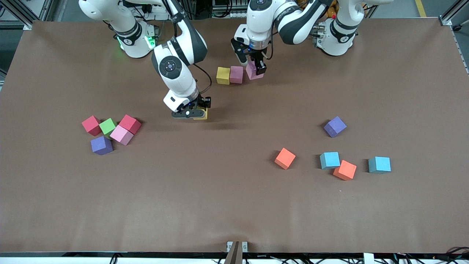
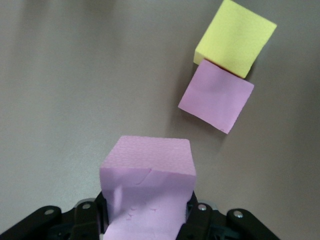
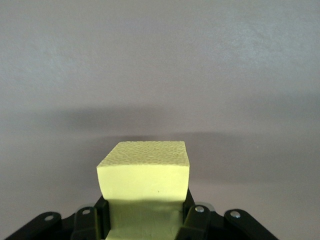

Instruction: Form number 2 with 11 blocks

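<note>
Front view, upper centre of the frame: the left gripper (image 1: 256, 69) is clamping a pink foam cube (image 1: 253, 72) just beside a 2-cube row, a yellow foam cube (image 1: 223, 75) touching a darker pink foam cube (image 1: 236, 74), the start of the number 2. Lower in the frame, near centre, the right gripper (image 1: 198, 112) is gripping a second yellow foam cube (image 1: 202, 115) over the bare brown table (image 1: 234, 205). Loose blocks are sitting in 2 groups: 5 at middle left, 5 at middle right.
</note>
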